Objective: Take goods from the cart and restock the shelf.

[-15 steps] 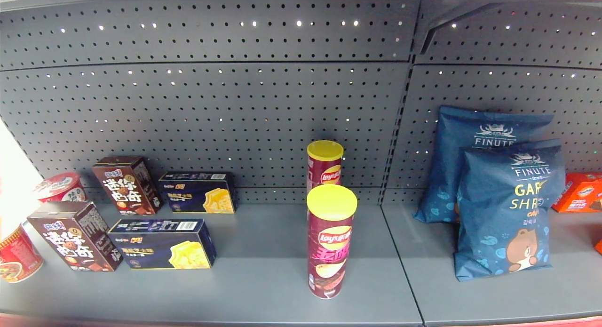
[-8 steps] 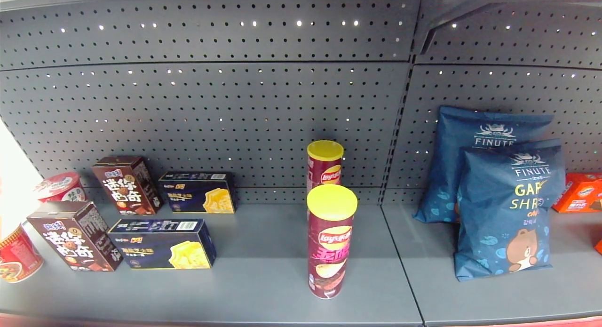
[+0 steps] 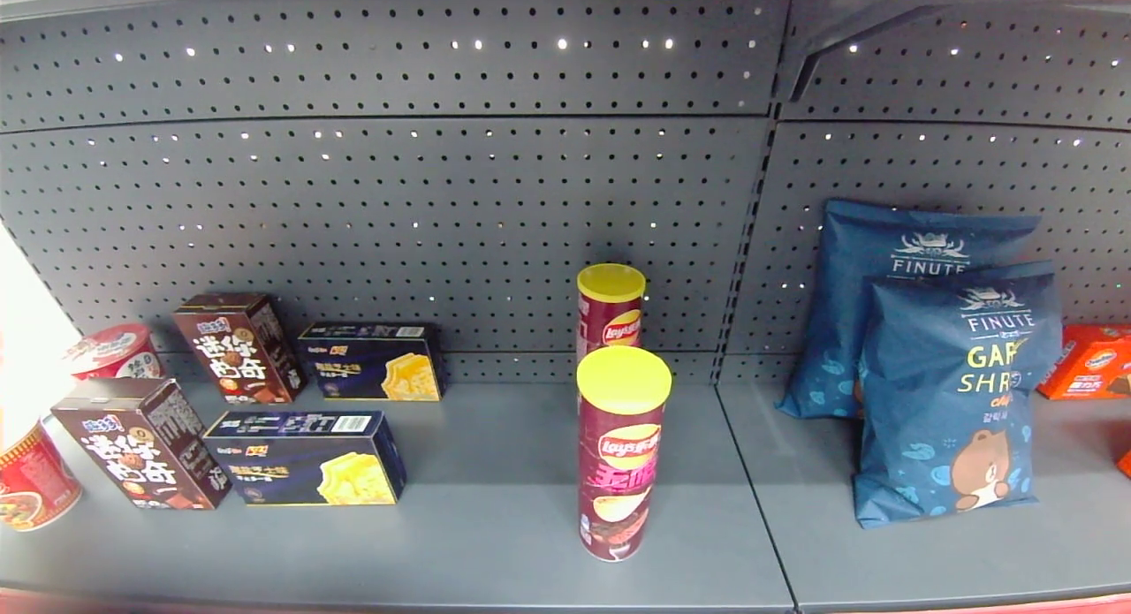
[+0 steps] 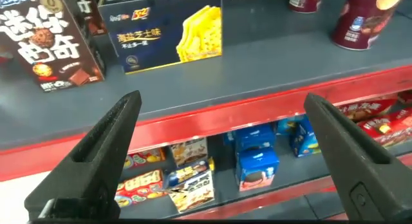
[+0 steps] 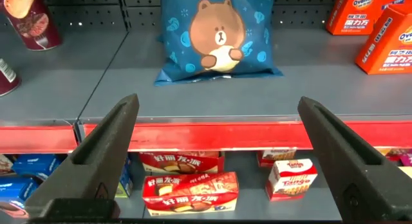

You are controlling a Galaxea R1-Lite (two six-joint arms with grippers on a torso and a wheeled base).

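Note:
On the grey shelf [image 3: 495, 526] stand two maroon chip cans with yellow lids, one in front [image 3: 620, 455] and one behind [image 3: 610, 309]. Left of them lie two dark blue cracker boxes [image 3: 309, 459] and stand two brown cookie boxes [image 3: 141, 442]. Two blue snack bags with a bear [image 3: 954, 393] lean at the right. My left gripper [image 4: 222, 153] hangs open in front of the shelf's red edge, below a blue cracker box [image 4: 168, 34]. My right gripper [image 5: 219, 153] is open too, before the shelf edge below the bear bag [image 5: 215, 34]. Both hold nothing.
Red noodle cups [image 3: 31, 481] sit at the far left and orange boxes [image 3: 1091, 362] at the far right. A lower shelf holds more snack boxes [image 5: 190, 188]. Bare shelf floor lies between the cracker boxes and the chip cans.

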